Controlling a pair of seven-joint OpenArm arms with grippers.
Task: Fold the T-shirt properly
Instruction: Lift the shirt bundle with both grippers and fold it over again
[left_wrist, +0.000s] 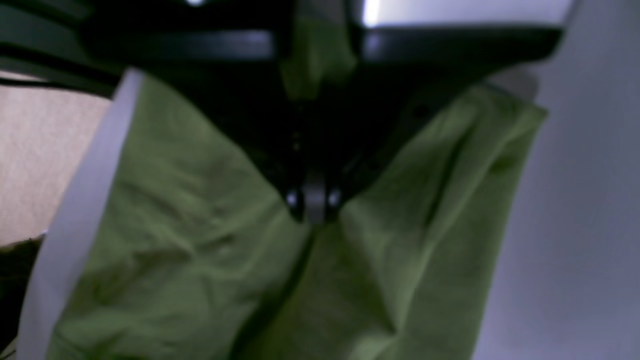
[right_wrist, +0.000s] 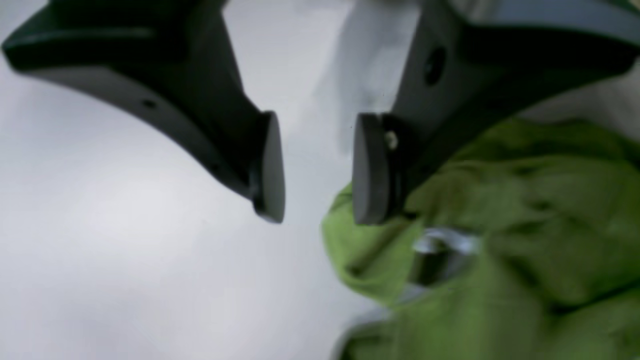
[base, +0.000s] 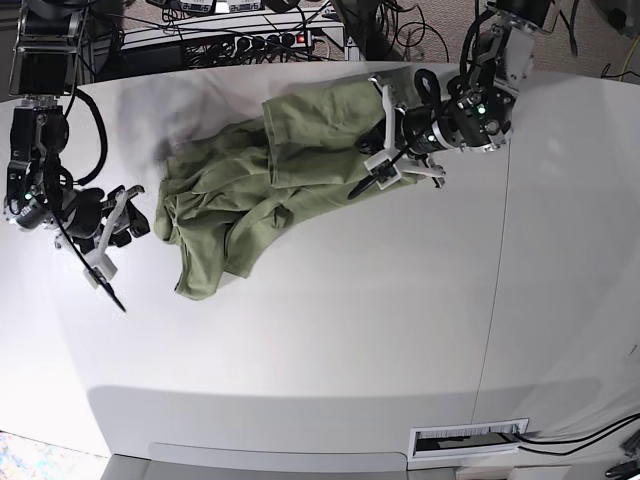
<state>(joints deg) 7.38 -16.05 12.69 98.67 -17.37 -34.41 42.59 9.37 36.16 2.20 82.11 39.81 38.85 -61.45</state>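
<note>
The olive-green T-shirt lies crumpled on the white table, spread from the back middle toward the left. My left gripper is at the shirt's right edge. In the left wrist view its tips are shut on the green fabric, which bunches around them. My right gripper is above the table just left of the shirt, open and empty. In the right wrist view its pads stand apart, with the shirt's edge under and beside the right one.
Cables and a power strip run along the table's back edge. A seam crosses the table on the right. A slotted plate sits at the front edge. Bare white tabletop stretches in front of the shirt.
</note>
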